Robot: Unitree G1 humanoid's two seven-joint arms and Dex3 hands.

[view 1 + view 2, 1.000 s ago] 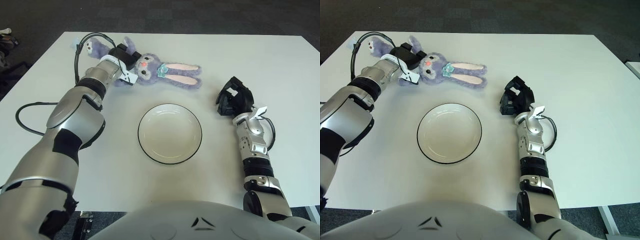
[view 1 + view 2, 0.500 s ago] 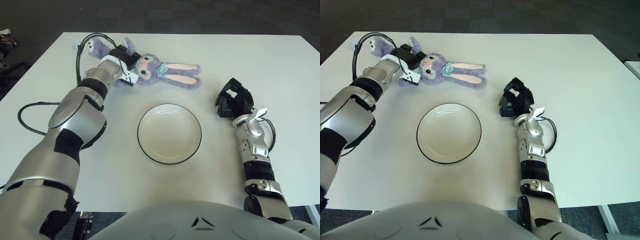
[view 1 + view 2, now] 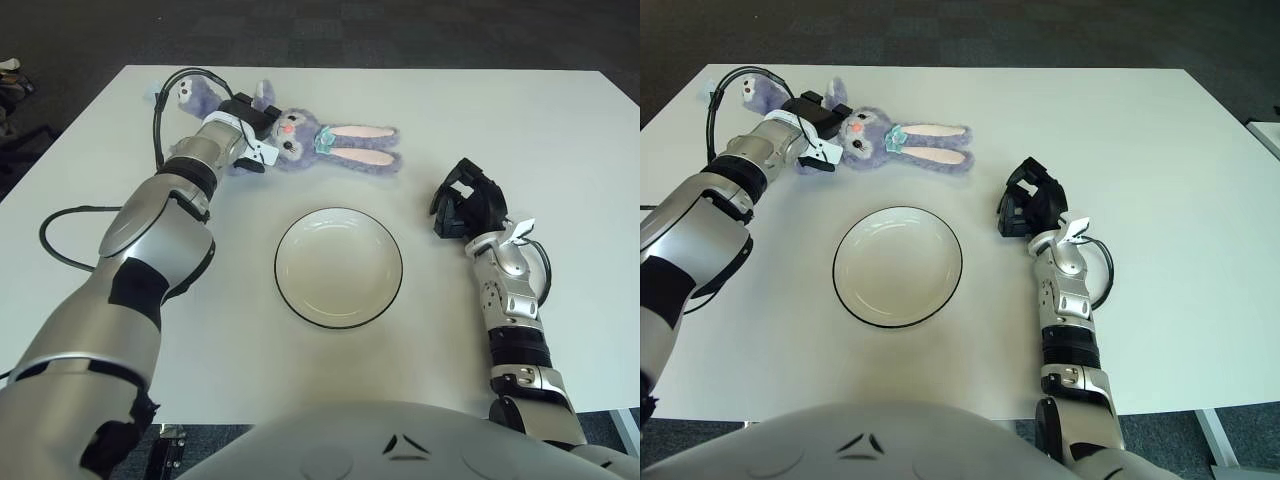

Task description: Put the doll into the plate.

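A purple plush rabbit doll (image 3: 320, 142) with long pink-lined ears lies on its back at the far left of the white table. My left hand (image 3: 249, 118) is wrapped around the doll's body, just left of its face, fingers curled on it. A white plate with a dark rim (image 3: 339, 267) sits in the middle of the table, below and right of the doll, with nothing in it. My right hand (image 3: 463, 198) shows to the right of the plate, fingers curled, holding nothing.
The white table (image 3: 520, 120) stretches wide at the right and near side. A black cable (image 3: 160, 100) loops by my left wrist, and another loop (image 3: 50, 240) sticks out from my left arm. Dark floor lies beyond the far edge.
My left hand has shifted slightly to the right. My right hand has edged a little to the left.
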